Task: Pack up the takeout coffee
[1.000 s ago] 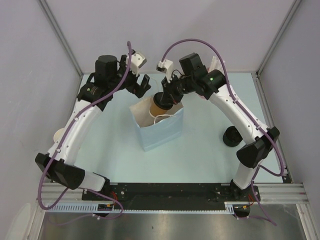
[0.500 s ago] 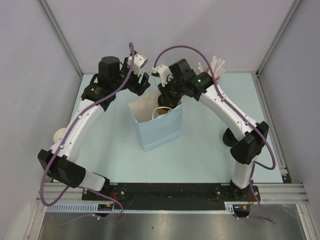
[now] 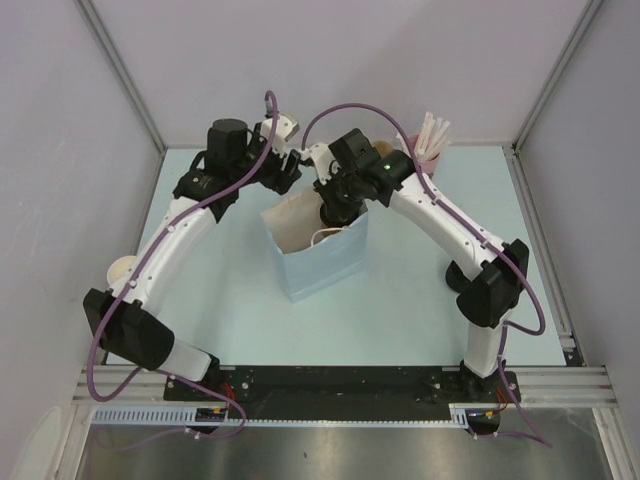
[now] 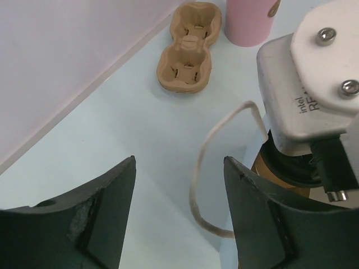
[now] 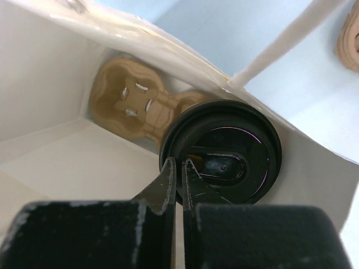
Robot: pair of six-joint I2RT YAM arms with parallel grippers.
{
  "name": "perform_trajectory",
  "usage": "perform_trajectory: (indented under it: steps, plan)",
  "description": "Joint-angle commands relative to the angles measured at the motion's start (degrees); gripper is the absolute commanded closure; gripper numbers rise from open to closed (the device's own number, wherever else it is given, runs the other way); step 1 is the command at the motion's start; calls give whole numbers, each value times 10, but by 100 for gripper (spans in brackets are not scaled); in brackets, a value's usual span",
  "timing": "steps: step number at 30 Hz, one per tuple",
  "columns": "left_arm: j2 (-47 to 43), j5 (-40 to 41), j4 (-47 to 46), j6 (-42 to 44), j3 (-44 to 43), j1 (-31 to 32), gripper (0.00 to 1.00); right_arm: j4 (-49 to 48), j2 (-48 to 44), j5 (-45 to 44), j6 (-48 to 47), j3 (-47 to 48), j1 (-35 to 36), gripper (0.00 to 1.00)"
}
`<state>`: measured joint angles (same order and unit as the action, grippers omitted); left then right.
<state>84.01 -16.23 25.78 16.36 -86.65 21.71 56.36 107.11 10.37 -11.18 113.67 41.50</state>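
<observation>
I see my right gripper (image 5: 176,168) pinched closed on the rim of the black lid of the takeout coffee (image 5: 247,140), one finger on either side of the lid's edge. The cup hangs in the open mouth of the pale blue paper bag (image 3: 325,265), against its right-hand wall and just under the white handle (image 5: 286,39). Deeper in the bag a tan cardboard carrier (image 5: 132,109) lies against the bottom. From the left wrist I can make out the cup's tan side below the right arm's camera. My left gripper (image 4: 179,159) hovers by the bag's far left edge with its jaws apart and the other white handle between them. Past it on the table (image 3: 230,290) are a second carrier (image 4: 188,53) and a pink cup (image 4: 249,19), near the back wall
</observation>
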Motion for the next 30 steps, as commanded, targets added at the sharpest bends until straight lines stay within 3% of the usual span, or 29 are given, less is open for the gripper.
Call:
perform_trajectory:
  steps: [1,30]
  plan:
    - [-2,1,-32,-14,12,-4,31,16,7,5,-8,0,1,100]
    - [-25,-6,-61,-43,76,-2,41,100,59,42,-42,21,1,100]
